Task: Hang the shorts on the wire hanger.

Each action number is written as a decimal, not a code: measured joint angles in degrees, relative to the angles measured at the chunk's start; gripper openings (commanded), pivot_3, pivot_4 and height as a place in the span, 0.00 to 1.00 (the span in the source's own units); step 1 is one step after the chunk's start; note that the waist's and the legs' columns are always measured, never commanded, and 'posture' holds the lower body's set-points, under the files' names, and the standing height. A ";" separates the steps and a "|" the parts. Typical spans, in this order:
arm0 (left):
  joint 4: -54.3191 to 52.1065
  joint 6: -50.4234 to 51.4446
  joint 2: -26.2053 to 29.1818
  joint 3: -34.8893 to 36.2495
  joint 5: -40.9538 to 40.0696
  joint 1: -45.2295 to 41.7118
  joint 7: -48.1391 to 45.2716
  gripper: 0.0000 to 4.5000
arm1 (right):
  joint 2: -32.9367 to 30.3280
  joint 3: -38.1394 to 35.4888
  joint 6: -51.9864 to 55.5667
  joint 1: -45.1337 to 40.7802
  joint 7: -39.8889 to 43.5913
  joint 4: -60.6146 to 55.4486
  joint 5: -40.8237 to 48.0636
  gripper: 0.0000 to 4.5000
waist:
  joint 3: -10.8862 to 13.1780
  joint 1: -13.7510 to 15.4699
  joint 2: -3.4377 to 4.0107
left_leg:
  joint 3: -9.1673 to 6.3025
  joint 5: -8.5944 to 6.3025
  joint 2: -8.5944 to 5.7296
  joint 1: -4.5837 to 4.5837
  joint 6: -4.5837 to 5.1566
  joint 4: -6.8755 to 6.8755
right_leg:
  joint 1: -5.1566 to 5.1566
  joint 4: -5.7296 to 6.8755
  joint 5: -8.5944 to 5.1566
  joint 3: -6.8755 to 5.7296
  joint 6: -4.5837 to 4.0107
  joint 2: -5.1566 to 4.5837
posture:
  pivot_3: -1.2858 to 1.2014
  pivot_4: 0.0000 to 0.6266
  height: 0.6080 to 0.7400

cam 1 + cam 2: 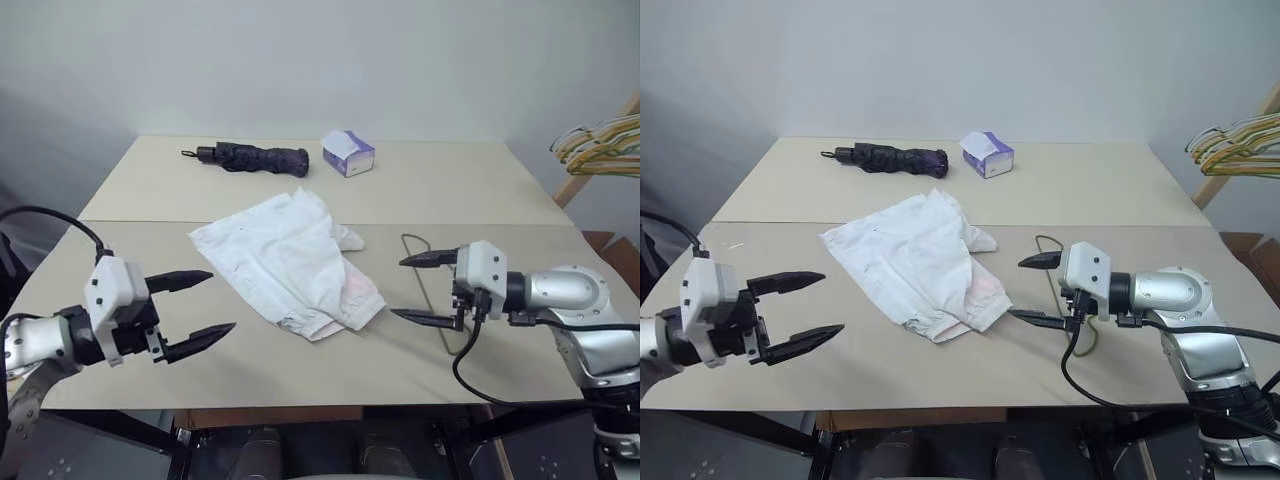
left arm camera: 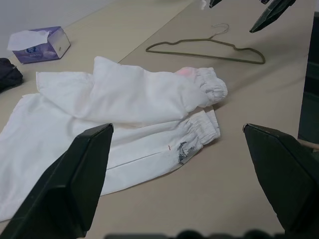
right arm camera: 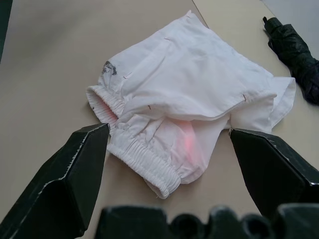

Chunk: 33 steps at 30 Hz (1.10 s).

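The white shorts (image 1: 290, 260) lie crumpled on the tan table (image 1: 500, 190), elastic waistband toward the front edge, with a pink tint and a small dark mark near one hem. The wire hanger (image 2: 199, 55) lies flat just right of the shorts, its hook pointing to the right. My left gripper (image 1: 220, 302) hovers open to the left of the shorts, fingers aimed at them. My right gripper (image 1: 398, 288) hovers open on the right, over the hanger, fingertips close to the waistband. Neither holds anything.
A folded dark umbrella (image 1: 255, 157) and a white-purple tissue box (image 1: 348, 152) sit at the table's far side. A bunch of yellow, green and gold hangers (image 1: 600, 145) hangs at the far right. Bare tabletop surrounds the shorts.
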 measured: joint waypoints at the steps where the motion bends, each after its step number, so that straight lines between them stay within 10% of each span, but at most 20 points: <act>1: 0.16 -0.04 -0.04 0.00 -0.07 -0.01 -0.22 1.00 | 0.00 0.00 0.00 0.03 0.00 -0.01 0.00 0.99 | 0.00 0.00 -0.01 | 0.00 0.00 0.00 0.00 0.00 0.00 | 0.00 0.00 0.00 0.00 0.00 0.00 | 0.56 0.01 1.00; 14: 2.19 -1.05 -0.32 -0.80 1.38 -1.97 -0.73 1.00 | 1.65 1.13 0.70 0.94 -2.65 -4.30 -1.78 0.99 | -0.03 0.01 -0.02 | 0.00 0.00 0.01 0.00 0.00 0.00 | -0.01 0.00 0.01 -0.01 0.03 0.00 | 0.56 0.02 1.00; 27: 3.35 -1.27 -1.17 -3.02 1.77 -3.77 -0.27 1.00 | 9.13 21.87 7.23 -4.45 -11.48 -4.84 -25.29 0.99 | -0.12 -1.09 -0.08 | 0.01 0.00 0.01 0.00 -0.01 0.00 | -0.06 0.08 0.00 -0.02 -0.01 0.02 | 0.55 0.03 1.00; 33: 4.25 -1.46 -1.15 -3.08 2.04 -4.55 -0.46 1.00 | 10.83 27.48 9.88 -7.60 -14.83 -0.20 -36.40 0.63 | -0.13 -1.35 -0.09 | 0.00 0.00 -0.01 -0.01 -0.01 0.00 | -0.07 0.08 0.03 -0.05 0.04 0.00 | 0.55 0.02 1.00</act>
